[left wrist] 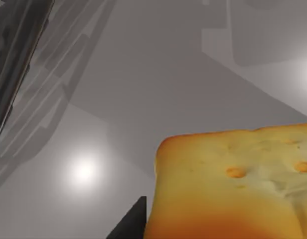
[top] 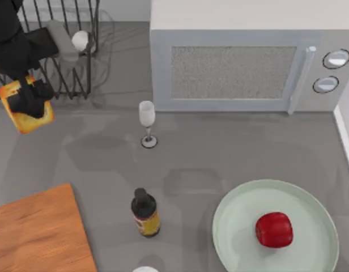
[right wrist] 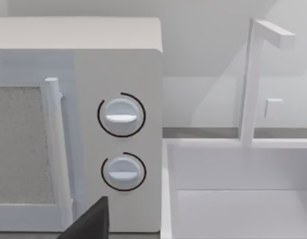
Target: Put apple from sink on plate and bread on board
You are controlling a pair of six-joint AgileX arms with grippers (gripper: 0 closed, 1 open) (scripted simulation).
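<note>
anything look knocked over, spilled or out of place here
Nothing stands out. The wine glass and bottle stand upright, the apple sits on the plate, and the left end effector holds the bread.

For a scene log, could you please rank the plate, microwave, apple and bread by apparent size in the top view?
1. Microwave
2. Plate
3. Bread and apple: alike; the bread is lifted in the left gripper, nearer the camera, so unranked.
</note>
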